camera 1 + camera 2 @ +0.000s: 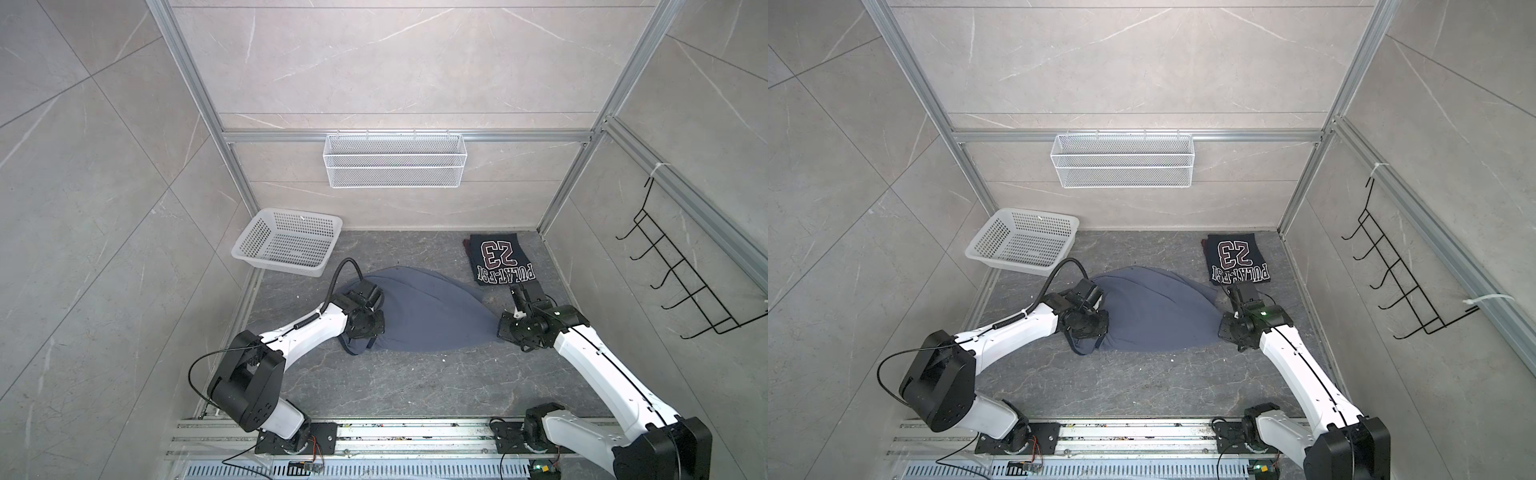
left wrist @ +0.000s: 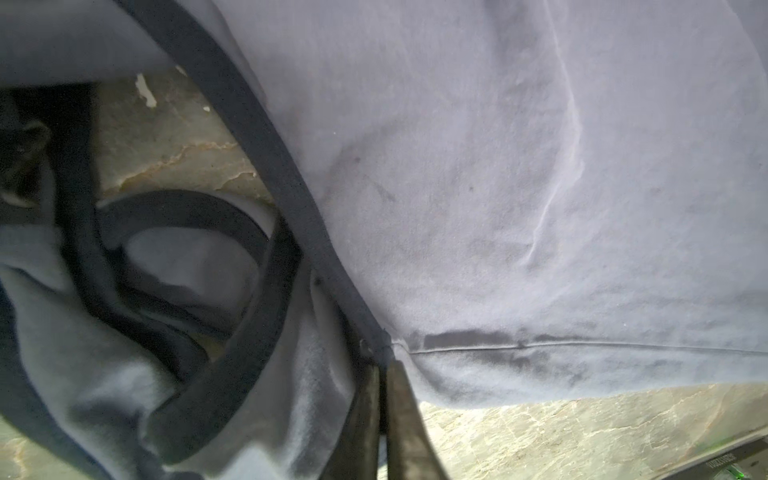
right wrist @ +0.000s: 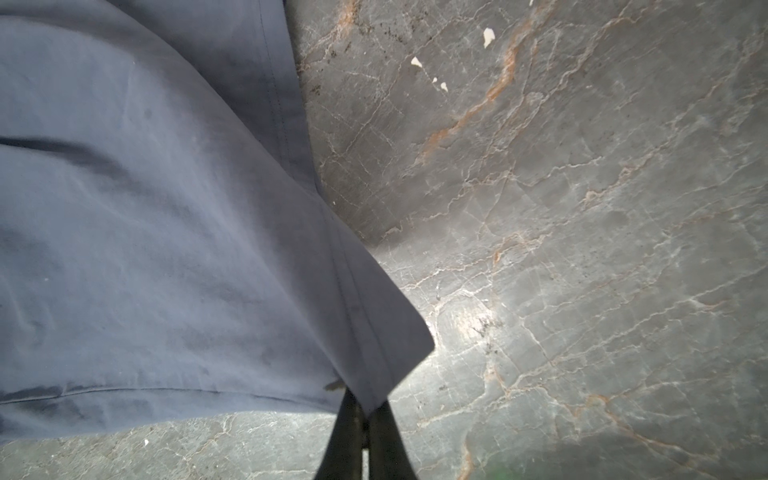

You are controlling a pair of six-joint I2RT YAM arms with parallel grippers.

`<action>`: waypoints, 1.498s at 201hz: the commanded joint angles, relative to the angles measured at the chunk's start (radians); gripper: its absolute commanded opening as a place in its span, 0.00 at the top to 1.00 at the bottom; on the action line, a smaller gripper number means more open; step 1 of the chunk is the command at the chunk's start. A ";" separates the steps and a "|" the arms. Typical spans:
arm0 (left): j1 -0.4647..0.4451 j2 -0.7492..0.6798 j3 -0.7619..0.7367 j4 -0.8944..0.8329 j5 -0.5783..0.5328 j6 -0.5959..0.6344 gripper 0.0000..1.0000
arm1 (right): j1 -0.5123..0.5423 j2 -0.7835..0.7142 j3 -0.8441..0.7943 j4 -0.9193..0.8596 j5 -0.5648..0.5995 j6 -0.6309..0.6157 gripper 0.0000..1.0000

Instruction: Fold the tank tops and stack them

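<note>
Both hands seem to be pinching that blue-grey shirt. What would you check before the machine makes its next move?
1. Left hand shut on the blue-grey top at its armhole seam: ok.
2. Right hand shut on its hem corner: ok.
3. Straps lying flat: not ok, bunched.
4. Navy top folded: ok.
5. Gap between the two tops: cannot tell.
</note>
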 commanded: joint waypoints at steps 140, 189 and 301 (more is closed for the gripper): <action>0.063 -0.434 0.129 -0.146 -0.499 0.102 1.00 | 0.031 0.087 0.350 -0.081 -0.167 -0.073 0.93; 0.126 -0.286 0.062 -0.169 -0.427 0.033 1.00 | 0.172 0.344 0.372 -0.010 -0.106 -0.043 0.83; 0.219 -0.355 -0.179 -0.055 -0.357 -0.013 1.00 | -0.035 0.205 -0.079 0.426 -0.512 0.026 0.50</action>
